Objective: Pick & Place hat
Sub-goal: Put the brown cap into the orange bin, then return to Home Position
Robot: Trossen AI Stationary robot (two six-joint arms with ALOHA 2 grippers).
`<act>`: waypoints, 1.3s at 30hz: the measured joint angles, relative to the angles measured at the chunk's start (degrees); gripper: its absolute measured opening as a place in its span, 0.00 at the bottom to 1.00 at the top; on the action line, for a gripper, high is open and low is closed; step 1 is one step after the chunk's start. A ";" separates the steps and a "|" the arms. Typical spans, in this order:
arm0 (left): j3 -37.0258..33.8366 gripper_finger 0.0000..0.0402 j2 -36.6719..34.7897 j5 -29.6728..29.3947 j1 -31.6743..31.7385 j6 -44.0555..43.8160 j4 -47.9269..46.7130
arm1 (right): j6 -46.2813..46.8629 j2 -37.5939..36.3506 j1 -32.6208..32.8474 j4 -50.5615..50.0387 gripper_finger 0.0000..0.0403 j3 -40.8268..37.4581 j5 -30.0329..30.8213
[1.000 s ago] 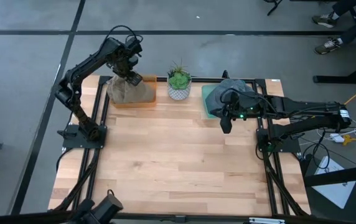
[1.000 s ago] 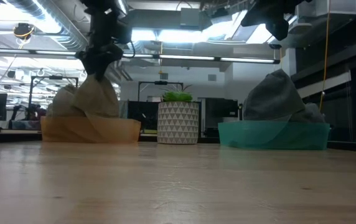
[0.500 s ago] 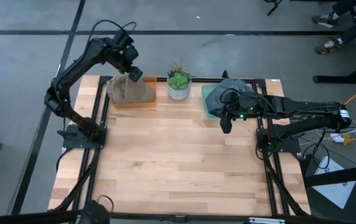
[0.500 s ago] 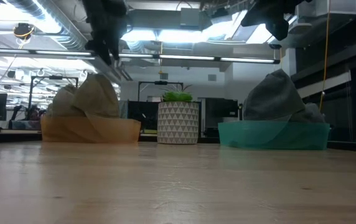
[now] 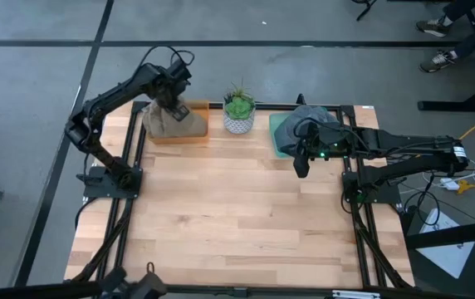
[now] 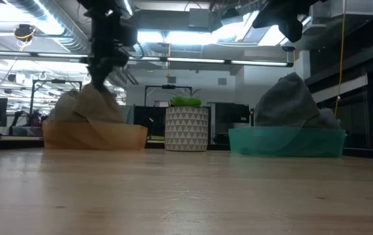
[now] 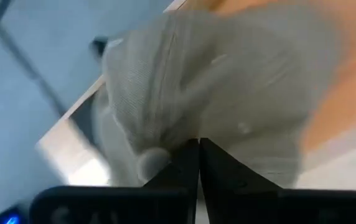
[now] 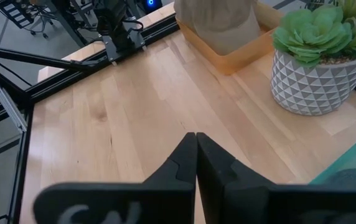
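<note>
The worktop (image 5: 237, 224) carries three things along its far edge, and the rest of it shows only wood. Judged from how things lie, the job is near its end: the tan hat (image 5: 171, 121) sits heaped in the orange tray (image 5: 189, 134) at the far left corner, already set down in its place.

The left arm reaches over that corner. Its pincer (image 5: 176, 106) is down on the crown of the tan hat, and in the left wrist view the two dark fingers (image 7: 184, 168) meet tip to tip with a fold of cloth bunched at them, so the grip reads as taken on the fabric. The lift and the carry are done; only a last adjustment and the release are left to do.

The right arm lies across the far right side, with its pincer (image 5: 301, 163) closed on nothing, hanging above bare wood just in front of the teal tray (image 5: 277, 137). That tray holds a grey hat (image 5: 314, 116), piled well above its rim in the low view.

Between the two trays stands a small white patterned pot (image 5: 238, 123) with a green succulent (image 5: 238, 105) in it, apart from both trays.
</note>
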 joint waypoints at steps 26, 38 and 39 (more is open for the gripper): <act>-15.11 0.00 -6.13 -0.09 3.44 -3.93 3.40 | 0.10 0.00 0.01 0.00 0.01 0.00 0.90; -15.11 0.06 -24.66 14.67 3.40 -5.11 8.90 | -0.08 0.00 0.01 0.00 0.02 0.00 0.91; -15.11 0.06 -26.23 17.01 3.35 -5.57 10.34 | 0.03 0.00 0.00 0.00 0.02 0.02 0.91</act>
